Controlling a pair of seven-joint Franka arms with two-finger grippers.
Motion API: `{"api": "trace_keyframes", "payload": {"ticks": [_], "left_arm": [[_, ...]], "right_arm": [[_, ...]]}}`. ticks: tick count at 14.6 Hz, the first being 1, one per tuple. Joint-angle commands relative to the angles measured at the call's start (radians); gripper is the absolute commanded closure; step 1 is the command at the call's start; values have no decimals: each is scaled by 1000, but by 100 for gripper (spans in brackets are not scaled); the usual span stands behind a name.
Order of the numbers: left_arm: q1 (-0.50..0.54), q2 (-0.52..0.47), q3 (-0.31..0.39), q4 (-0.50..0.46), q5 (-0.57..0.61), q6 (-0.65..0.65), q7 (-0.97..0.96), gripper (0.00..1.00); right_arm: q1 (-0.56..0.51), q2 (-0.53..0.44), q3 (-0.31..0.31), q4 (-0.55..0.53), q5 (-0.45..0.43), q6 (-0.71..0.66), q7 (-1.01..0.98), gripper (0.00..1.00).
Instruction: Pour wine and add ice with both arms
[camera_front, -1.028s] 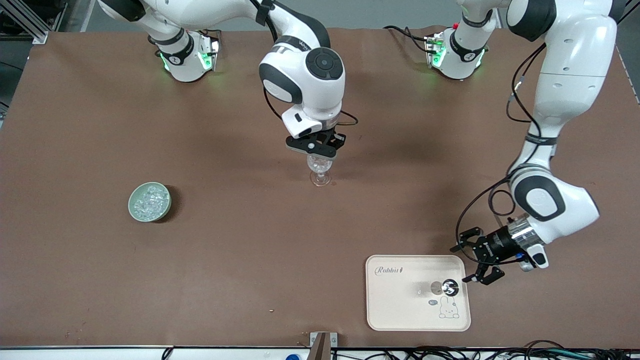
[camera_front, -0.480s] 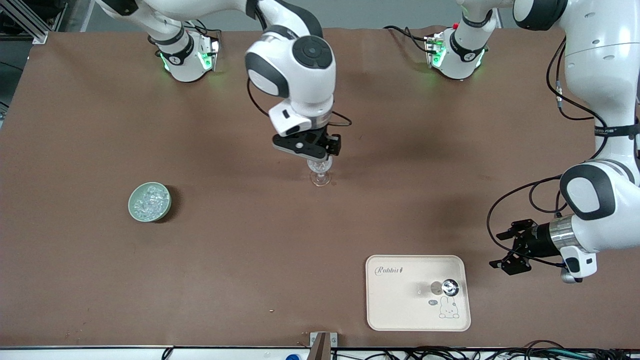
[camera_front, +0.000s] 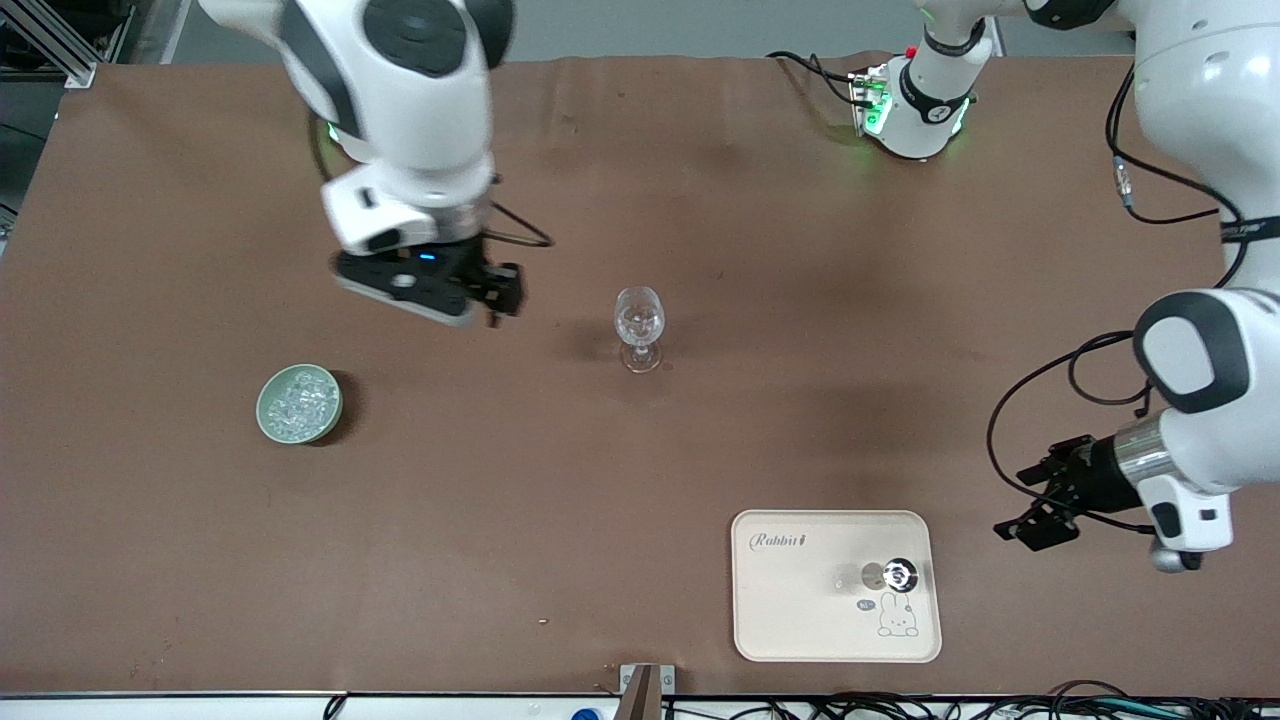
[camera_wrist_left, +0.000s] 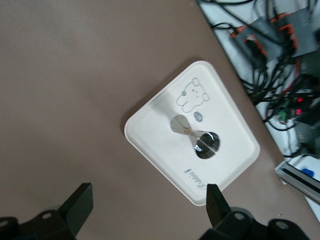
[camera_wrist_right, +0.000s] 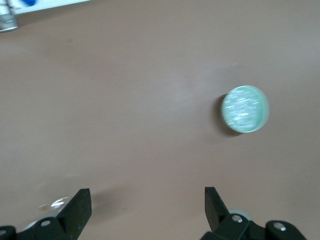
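Now the right gripper (camera_front: 470, 300) hangs with fingers apart over the bare bench (camera_front: 200, 550), between the ice (camera_front: 299, 400) and the wine glass (camera_front: 639, 327). The left gripper (camera_front: 1035, 505), also spread wide, hovers beside the tray (camera_front: 790, 620).

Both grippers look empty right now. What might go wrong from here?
1. The wine glass stands alone on a narrow foot; a passing arm would probably tip it.
2. The ice is small and glassy in its green bowl; the open right gripper may fumble a cube.
3. The open left gripper hovers beside the tray and could clip the small metal-topped object.
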Motion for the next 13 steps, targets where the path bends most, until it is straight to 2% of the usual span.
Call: {"api": "trace_keyframes", "payload": {"ticks": [1, 2, 5, 6, 10, 11, 13], "left_arm": [[-2, -99, -3, -28, 45, -72, 83, 0], [-10, -124, 0, -28, 85, -109, 142, 0], [-12, -216, -1, -47, 197, -186, 290, 0], [-18, -254, -1, -73, 216, -188, 335, 0], [-27, -455, -3, -240, 257, -188, 504, 0], [-25, -498, -18, -282, 280, -188, 504, 0], [-21, -570, -69, -352, 353, -188, 506, 1]], "right_arm": [[-78, -85, -32, -41, 36, -39, -122, 0], [-74, -101, -99, -41, 52, -42, -165, 0], [-69, -159, -326, -47, 179, -42, -452, 0], [-69, -170, -375, -53, 193, -42, -516, 0], [-79, -181, -550, -68, 240, -35, -768, 0], [-83, -185, -577, -71, 257, -35, -802, 0], [-141, -216, -577, -126, 268, 0, -831, 0]]}}
